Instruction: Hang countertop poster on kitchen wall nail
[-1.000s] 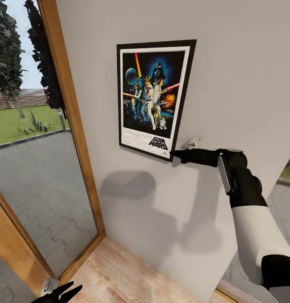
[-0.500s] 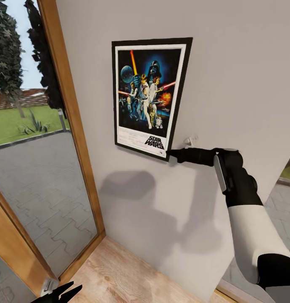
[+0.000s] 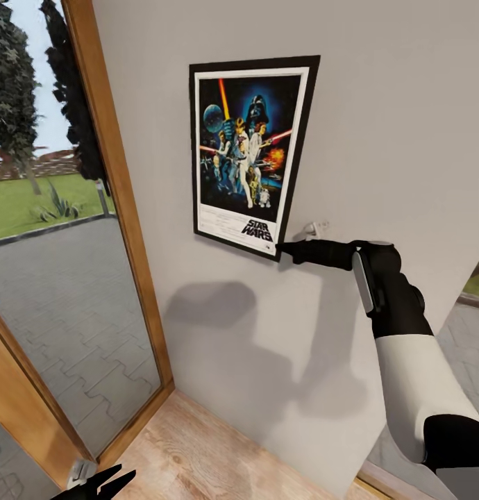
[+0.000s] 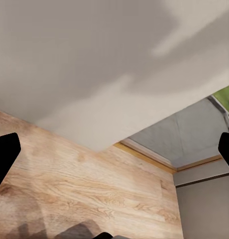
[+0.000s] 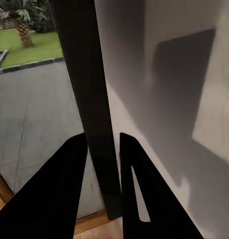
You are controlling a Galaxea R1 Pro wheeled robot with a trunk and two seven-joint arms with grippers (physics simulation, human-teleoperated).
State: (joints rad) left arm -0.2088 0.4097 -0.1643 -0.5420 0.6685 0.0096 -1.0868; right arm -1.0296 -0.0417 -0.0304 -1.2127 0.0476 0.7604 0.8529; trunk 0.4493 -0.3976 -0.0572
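Right gripper [image 3: 284, 248] pinches the poster [image 3: 250, 153] by its lower corner beside the wall nail [image 3: 314, 227]; a corner-only hold risks slipping.

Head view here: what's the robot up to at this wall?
The right gripper is shut on the lower right corner of the poster, holding it up flat against the grey wall beside the wood-framed window. In the right wrist view, the fingers sit on either side of the poster's thin black edge. A small white wall fitting sits just above that gripper. The left gripper hangs low and open, holding nothing.
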